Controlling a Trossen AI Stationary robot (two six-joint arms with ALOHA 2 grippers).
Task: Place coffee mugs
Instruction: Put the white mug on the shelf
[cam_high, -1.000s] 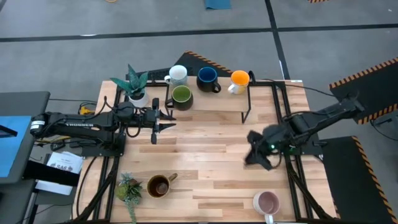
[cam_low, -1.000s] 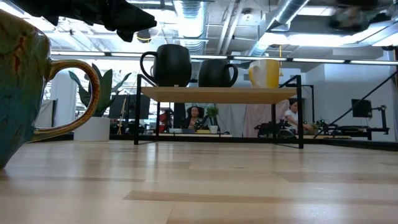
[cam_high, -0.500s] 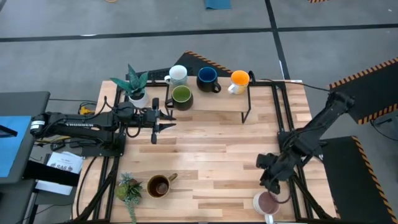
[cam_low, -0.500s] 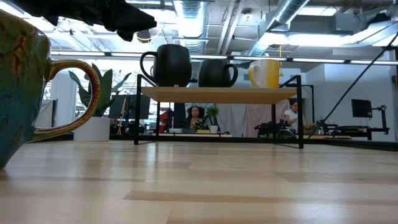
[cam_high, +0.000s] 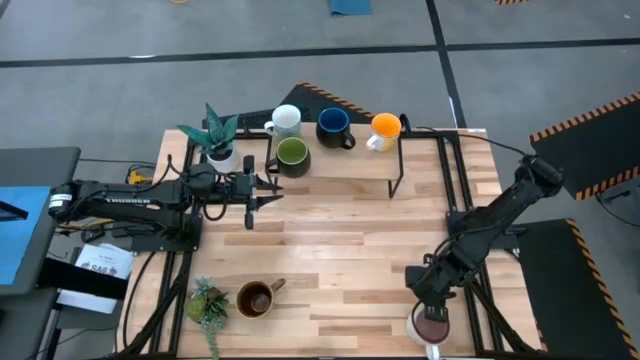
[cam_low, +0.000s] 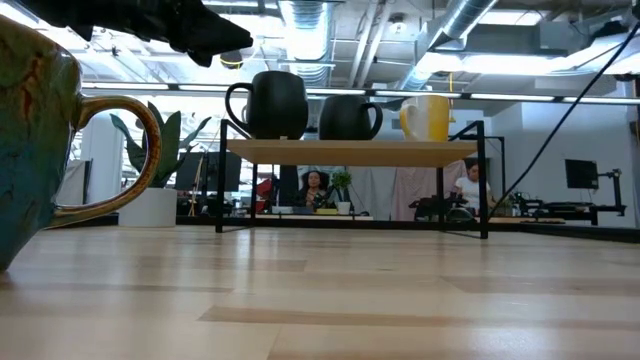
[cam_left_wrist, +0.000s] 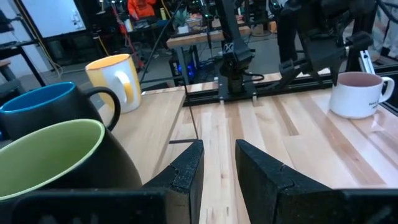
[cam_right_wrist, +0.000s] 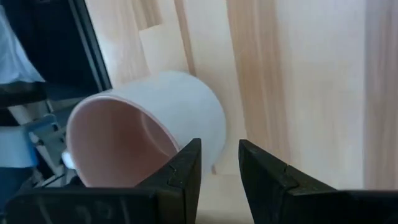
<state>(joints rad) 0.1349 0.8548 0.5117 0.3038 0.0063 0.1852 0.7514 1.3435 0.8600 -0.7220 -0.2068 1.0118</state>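
Four mugs stand on the raised wooden shelf (cam_high: 345, 165): white (cam_high: 286, 120), dark blue (cam_high: 333, 124), orange (cam_high: 385, 126) and olive green (cam_high: 292, 153). The brown mug (cam_high: 256, 298) stands upright on the table near its near-left corner. The pink mug (cam_high: 432, 326) stands near the near-right corner. My right gripper (cam_high: 428, 300) hangs close over that pink mug (cam_right_wrist: 149, 124), narrowly open, fingers pointing down beside its rim; no touch shows. My left gripper (cam_high: 270, 191) waits level by the shelf's left end, narrowly open, just beside the olive green mug (cam_left_wrist: 56, 155).
A leafy plant in a white pot (cam_high: 220, 142) stands at the shelf's left end, and a small plant (cam_high: 206, 300) sits beside the brown mug. Black frame rails (cam_high: 462, 200) run along the table's sides. Bare wood lies in the table's middle (cam_high: 340, 250).
My right gripper has swung from the table's right middle toward the near edge and come down over the pink mug, tipping its fingers downward. The mugs have stayed where they were.
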